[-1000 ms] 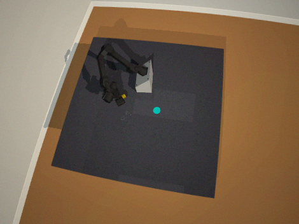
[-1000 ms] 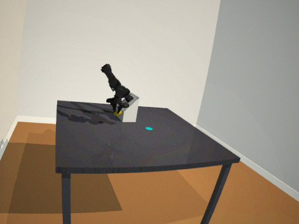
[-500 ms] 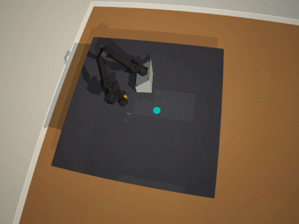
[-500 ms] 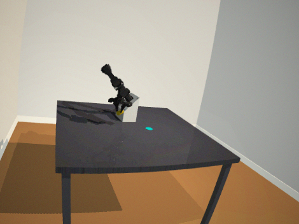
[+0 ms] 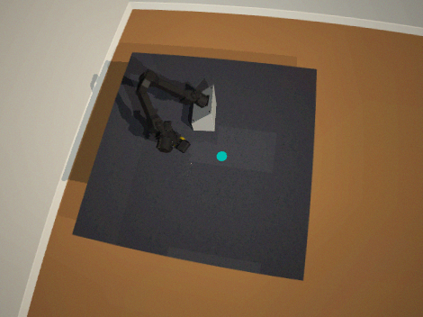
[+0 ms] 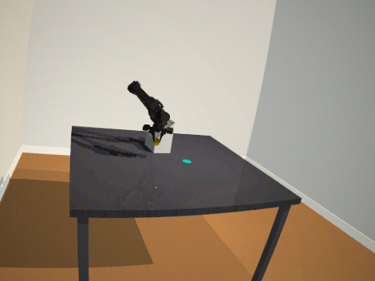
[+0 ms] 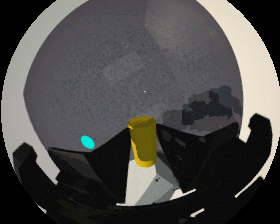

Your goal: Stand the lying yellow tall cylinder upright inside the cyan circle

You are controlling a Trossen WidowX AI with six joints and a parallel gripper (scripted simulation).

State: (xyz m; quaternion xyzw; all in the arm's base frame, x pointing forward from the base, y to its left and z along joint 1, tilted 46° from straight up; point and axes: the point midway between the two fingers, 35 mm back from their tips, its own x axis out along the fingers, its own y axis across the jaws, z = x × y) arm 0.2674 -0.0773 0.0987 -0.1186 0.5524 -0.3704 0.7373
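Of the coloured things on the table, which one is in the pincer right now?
The yellow cylinder: it sits clamped in the pincer, lifted off the table. The cyan circle lies flat on the table, apart.

Glossy dark table top (image 6: 207, 188), matt yellow cylinder (image 7: 143, 141), wood-toned floor (image 5: 360, 158)

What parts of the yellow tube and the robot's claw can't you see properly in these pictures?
- Top view: the yellow tall cylinder shows only as a tiny speck; the black parallel-jaw gripper covers the rest.
- Exterior view: the cylinder is too small to judge its tilt, or its height above the dark table.
- Wrist view: the cylinder's lower end is visible between the black fingers.
- The cyan circle sits near the table's centre.
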